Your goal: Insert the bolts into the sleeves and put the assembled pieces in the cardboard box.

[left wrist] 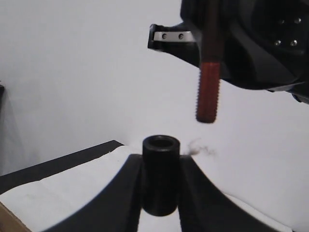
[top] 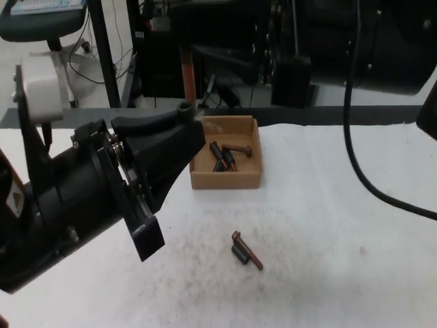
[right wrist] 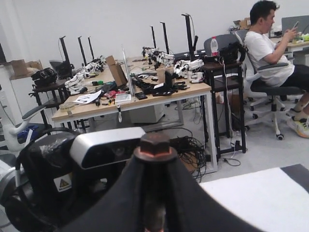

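Mid-assembly here, with the join itself not yet made. The left gripper (left wrist: 161, 191) is pinching a black sleeve (left wrist: 161, 169) upright, with the bore open to the top and a finger on either side of the barrel. Above it hangs a copper-coloured bolt (left wrist: 207, 92), threaded end down and head clamped in the right gripper (right wrist: 154, 183). In the right wrist view the hex head sits just proud of the closed fingers.

The bolt tip is near the sleeve's mouth but clearly apart from it, and in the left wrist view it sits a little off to one side. I'd say it needs lining up before it goes in.

Now the scoreboard. The cardboard box (top: 225, 181) sits on the white bench cover (top: 328, 225), just beside the raised pair. It already holds a small cluster of dark pieces (top: 220, 156) with at least one bolt shank showing. How many are fully assembled I can't tell.

Out on the cover, well in front of the box, lie a second bolt (top: 248, 251) and a second sleeve (top: 239, 254). They are touching, and the sleeve seems to lie alongside rather than on the shank. My read: some done, one pair in hand, one waiting.
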Controlling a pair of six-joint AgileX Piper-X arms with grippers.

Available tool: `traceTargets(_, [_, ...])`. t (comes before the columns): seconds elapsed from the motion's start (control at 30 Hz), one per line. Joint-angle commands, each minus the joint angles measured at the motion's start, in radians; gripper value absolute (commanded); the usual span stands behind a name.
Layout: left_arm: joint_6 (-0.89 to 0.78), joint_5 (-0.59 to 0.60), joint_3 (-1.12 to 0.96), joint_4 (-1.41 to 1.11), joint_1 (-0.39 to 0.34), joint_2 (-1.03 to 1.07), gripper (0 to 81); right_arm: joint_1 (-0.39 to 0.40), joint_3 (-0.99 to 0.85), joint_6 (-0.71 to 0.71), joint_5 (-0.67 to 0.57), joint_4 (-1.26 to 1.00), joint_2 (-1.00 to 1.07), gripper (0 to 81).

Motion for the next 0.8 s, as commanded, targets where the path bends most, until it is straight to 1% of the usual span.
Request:
traceTargets(0.0, [-0.008, 0.01, -0.007, -0.011, 0.003, -0.004, 0.3, 0.003, -0.005, -0.011, 0.001, -0.056, -0.003, 0.8])
traceTargets(0.33, [-0.008, 0.022, -0.007, -0.013, 0.003, -0.004, 0.3, 0.003, -0.005, -0.011, 0.001, -0.033, 0.013, 0.8])
traceTargets(0.47, [-0.008, 0.064, -0.007, -0.012, 0.003, -0.004, 0.3, 0.003, -0.005, -0.016, 0.001, -0.033, 0.026, 0.8])
traceTargets(0.77, [-0.008, 0.061, -0.007, -0.012, 0.003, -0.004, 0.3, 0.003, -0.005, -0.016, 0.001, -0.033, 0.054, 0.8])
